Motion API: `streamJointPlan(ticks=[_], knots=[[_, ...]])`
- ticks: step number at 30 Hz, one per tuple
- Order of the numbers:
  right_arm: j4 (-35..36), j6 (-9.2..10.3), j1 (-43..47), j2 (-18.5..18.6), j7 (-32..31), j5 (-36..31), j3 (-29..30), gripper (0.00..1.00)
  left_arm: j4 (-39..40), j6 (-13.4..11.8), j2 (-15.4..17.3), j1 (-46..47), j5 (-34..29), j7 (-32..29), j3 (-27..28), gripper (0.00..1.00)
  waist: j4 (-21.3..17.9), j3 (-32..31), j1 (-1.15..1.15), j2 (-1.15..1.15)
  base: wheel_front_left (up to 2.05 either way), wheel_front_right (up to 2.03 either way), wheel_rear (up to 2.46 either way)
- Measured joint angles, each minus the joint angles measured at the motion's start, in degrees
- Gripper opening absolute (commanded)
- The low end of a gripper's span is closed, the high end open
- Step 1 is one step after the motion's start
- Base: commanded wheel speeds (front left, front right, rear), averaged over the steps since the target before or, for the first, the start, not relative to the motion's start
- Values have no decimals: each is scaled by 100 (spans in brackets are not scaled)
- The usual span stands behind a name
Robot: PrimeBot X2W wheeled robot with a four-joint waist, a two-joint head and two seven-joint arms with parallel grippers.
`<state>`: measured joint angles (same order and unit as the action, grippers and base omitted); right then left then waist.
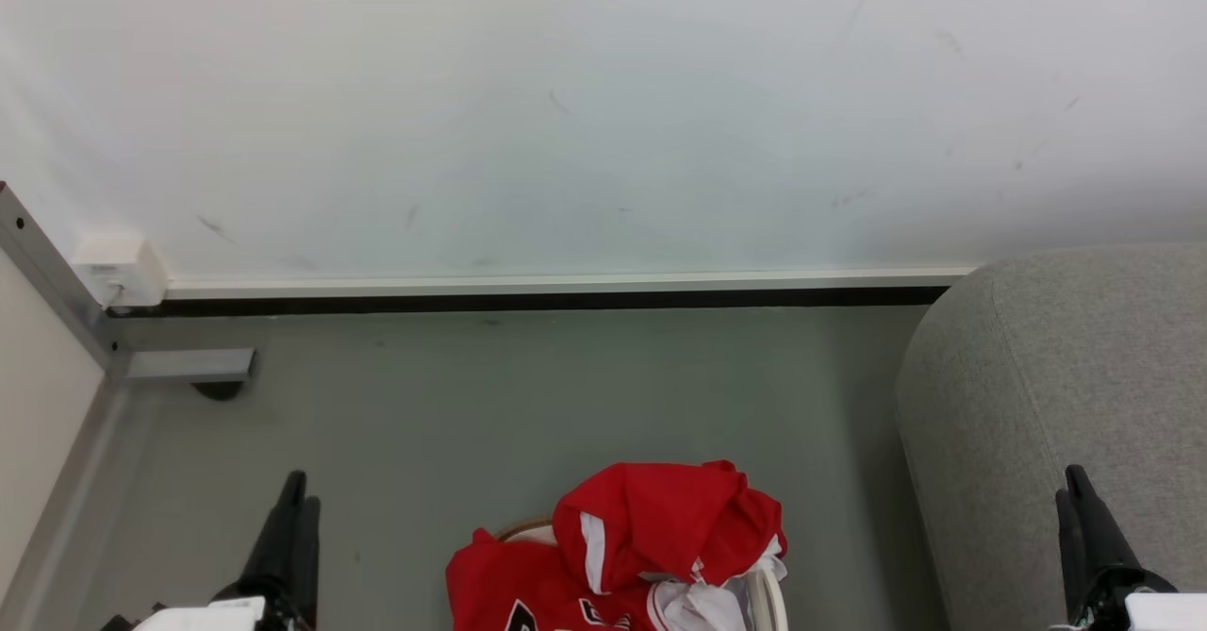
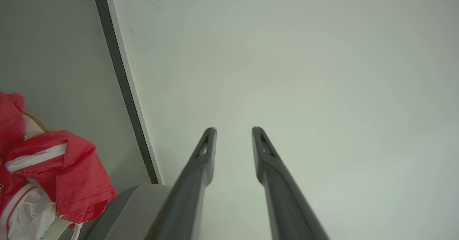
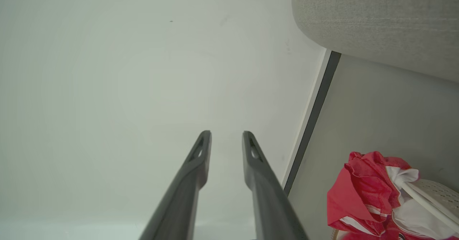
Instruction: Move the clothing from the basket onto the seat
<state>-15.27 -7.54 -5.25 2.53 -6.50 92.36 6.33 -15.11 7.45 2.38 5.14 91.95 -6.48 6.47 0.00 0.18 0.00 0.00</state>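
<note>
Your left end effector (image 2: pixel 233 129) has its two long, dark, smooth fingers apart, each tapering to a slotted tip, and the pale wall (image 1: pixel 603 93) shows through the gap. Your right end effector (image 3: pixel 226 133) is the same: two dark tapered fingers, spread, with wall in the gap. In the head view they sit low at either side, the left over the floor (image 1: pixel 528 405) and the right seen over the seat (image 1: pixel 1066 376). Both are well apart from the clothing (image 1: pixel 660 518).

The clothing is soft, crumpled bright red fabric with white panels, heaped in the basket (image 3: pixel 439 193) at the bottom middle of the head view, between your two end effectors. The top piece bulges above the rim. A lower red piece carries dark lettering at the picture's edge, and bunched white fabric with red-striped trim lies beside it. You can make out at least two red pieces, but the folds overlap too much for a sure count.

You have one basket: rounded white hard plastic with small perforations and a brown band on its far rim. It stands on the matt grey floor, near the seat but apart from it. You have one seat: light grey woven upholstery with a rounded corner and a stitched seam. The wall is smooth and white with faint scuffs.
</note>
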Motion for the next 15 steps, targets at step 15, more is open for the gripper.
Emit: streamJointPlan(ticks=[15], knots=[[266, -1, 58, -33, 400, -265, -403, 100, 180, -1, -12, -65, -601, 403, -100, 100, -1, -3, 0, 0, 0, 0, 0]])
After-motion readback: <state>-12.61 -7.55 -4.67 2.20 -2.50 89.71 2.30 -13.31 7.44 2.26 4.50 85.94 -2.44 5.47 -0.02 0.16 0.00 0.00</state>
